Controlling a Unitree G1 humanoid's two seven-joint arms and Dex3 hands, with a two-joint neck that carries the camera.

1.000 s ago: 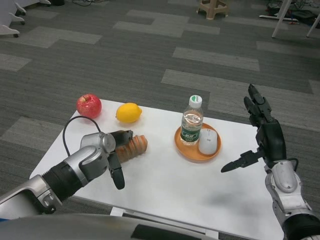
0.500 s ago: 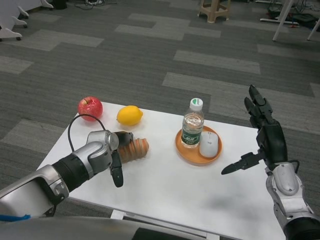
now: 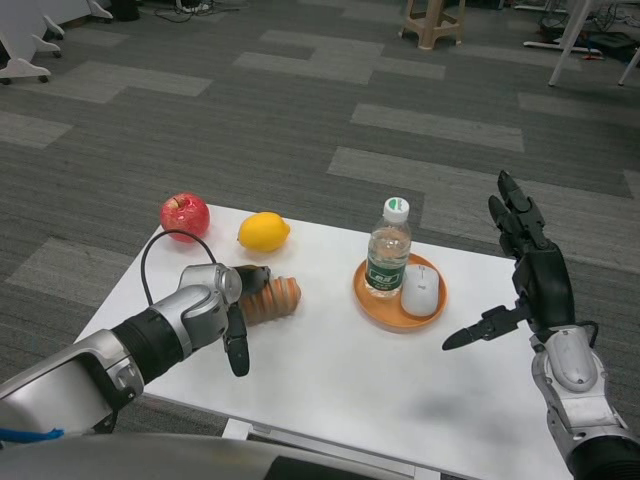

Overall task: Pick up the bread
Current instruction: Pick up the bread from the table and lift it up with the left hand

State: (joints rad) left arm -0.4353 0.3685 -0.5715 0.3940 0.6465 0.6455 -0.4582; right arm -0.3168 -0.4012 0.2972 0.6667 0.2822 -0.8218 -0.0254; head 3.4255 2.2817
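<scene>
The ridged brown loaf of bread [image 3: 270,299] lay on the white rectangular table [image 3: 330,370], toward its left edge and about midway between the near and far edges. The robot's left hand [image 3: 236,305] was up against the bread's left end: dark fingers [image 3: 252,274] lay along the loaf's far side and another pointed down past its near side, so the loaf sat between them. Whether the hand actually gripped the bread could not be told. Near the far left corner sat a shiny red apple [image 3: 185,215], and a yellow lemon [image 3: 264,232] lay to its right along the far edge. A shallow orange plate [image 3: 375,300] further right carried a clear plastic water bottle with a green label [image 3: 386,256] and a white computer mouse [image 3: 420,290]. The right hand [image 3: 525,275] was raised over the table's right edge, fingers close together, thumb out to the side, and holding nothing.
</scene>
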